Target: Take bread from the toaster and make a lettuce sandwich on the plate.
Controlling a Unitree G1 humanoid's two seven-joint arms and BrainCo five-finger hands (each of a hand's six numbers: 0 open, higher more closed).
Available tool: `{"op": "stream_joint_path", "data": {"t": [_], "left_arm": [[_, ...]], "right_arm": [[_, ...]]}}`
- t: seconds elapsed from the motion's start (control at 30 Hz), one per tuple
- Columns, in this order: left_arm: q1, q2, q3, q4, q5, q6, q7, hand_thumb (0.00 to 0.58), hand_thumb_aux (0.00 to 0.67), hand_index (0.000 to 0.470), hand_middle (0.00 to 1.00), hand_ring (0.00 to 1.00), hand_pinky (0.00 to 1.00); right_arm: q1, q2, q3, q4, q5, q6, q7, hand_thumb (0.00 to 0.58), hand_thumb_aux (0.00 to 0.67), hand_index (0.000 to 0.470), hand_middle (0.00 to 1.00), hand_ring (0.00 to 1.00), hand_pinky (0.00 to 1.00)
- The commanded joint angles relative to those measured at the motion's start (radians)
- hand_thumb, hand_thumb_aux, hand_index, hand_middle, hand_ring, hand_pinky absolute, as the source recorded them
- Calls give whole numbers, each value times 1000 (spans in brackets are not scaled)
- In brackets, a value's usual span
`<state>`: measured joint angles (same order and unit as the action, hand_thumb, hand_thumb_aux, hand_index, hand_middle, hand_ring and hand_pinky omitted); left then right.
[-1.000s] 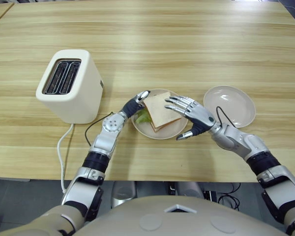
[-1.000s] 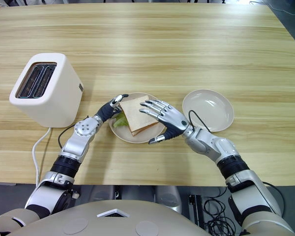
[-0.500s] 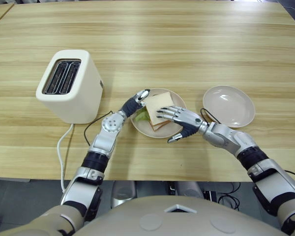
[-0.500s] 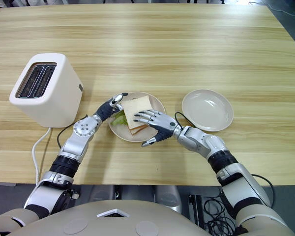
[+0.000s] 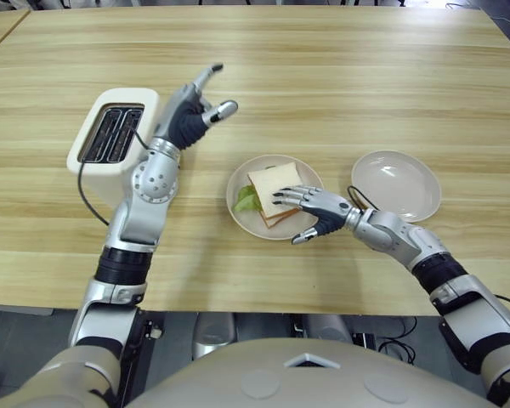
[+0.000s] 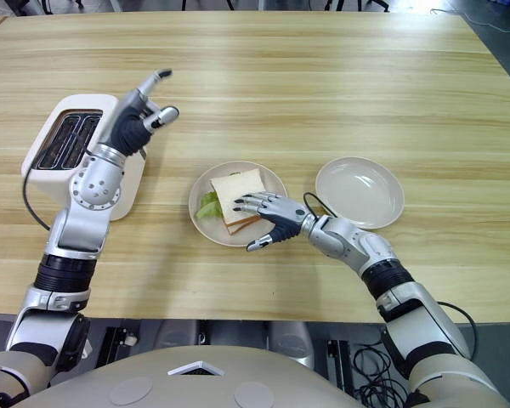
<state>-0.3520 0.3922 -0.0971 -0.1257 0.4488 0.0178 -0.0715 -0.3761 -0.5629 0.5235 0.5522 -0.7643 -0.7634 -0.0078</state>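
The sandwich (image 5: 268,183) sits on the plate (image 5: 263,231) with lettuce (image 5: 245,200) peeking out, so the job looks almost done; the right hand (image 5: 319,206) rests open fingers on top of it, and the left hand (image 5: 187,119) is raised, nearly closed and empty, by the toaster (image 5: 102,136).

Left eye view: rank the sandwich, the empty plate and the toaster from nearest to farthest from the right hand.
1. Sandwich: on the middle plate, directly under the fingertips of the right hand.
2. Empty plate: just to the hand's right, beside the forearm.
3. Toaster: far off on the table's left side.
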Motion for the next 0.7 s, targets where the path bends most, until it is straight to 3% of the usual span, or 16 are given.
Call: {"op": "stream_joint_path", "data": {"t": [0.03,0.2,0.23,0.27,0.3,0.33,0.37,0.4,0.43,0.47,0.5,0.63,0.7], "left_arm": [[9,-29,14,-25,-11,-19,27,0,0,0,0,0,0],[101,-110,46,-40,-131,-95,37,0,0,0,0,0,0],[125,-126,59,-55,-161,-116,41,0,0,0,0,0,0],[149,-140,71,-72,-193,-138,42,0,0,0,0,0,0],[171,-149,80,-92,-215,-156,41,0,0,0,0,0,0],[192,-153,89,-111,-237,-175,38,0,0,0,0,0,0],[215,-155,95,-138,-265,-187,27,237,155,106,0,0,0],[243,-150,99,-169,-302,-202,2,580,670,460,0,0,0],[272,-142,104,-201,-330,-220,-19,580,670,460,0,0,0],[303,-130,111,-229,-350,-241,-38,580,670,460,286,286,286],[330,-117,114,-255,-367,-255,-58,580,670,460,1000,1000,1000],[464,-48,100,-363,-404,-294,-155,580,670,460,1000,1000,1000],[537,-1,61,-389,-393,-300,-216,580,670,460,1000,1000,1000]], "right_arm": [[31,-10,-28,1,2,11,-44,0,0,0,0,0,0],[48,67,-188,-106,344,-102,-87,0,0,0,0,0,0],[60,88,-202,-128,464,-116,-49,49,29,20,0,0,0],[75,105,-214,-150,570,-121,-14,573,596,409,788,788,788],[92,116,-219,-176,665,-113,31,580,670,460,1000,1000,1000],[107,125,-224,-205,748,-98,72,580,670,460,1000,1000,1000],[125,130,-232,-238,821,-82,106,580,670,460,1000,1000,1000],[143,136,-250,-272,886,-65,129,580,670,460,1000,1000,1000],[161,139,-267,-308,950,-42,153,580,670,460,1000,1000,1000],[179,137,-278,-344,1005,-19,182,580,670,460,1000,1000,1000],[198,133,-288,-377,1041,2,209,580,670,460,1000,1000,1000],[303,90,-284,-495,1118,89,340,580,670,460,1000,1000,1000],[368,57,-260,-517,1061,101,406,580,670,460,1000,1000,1000]]}}
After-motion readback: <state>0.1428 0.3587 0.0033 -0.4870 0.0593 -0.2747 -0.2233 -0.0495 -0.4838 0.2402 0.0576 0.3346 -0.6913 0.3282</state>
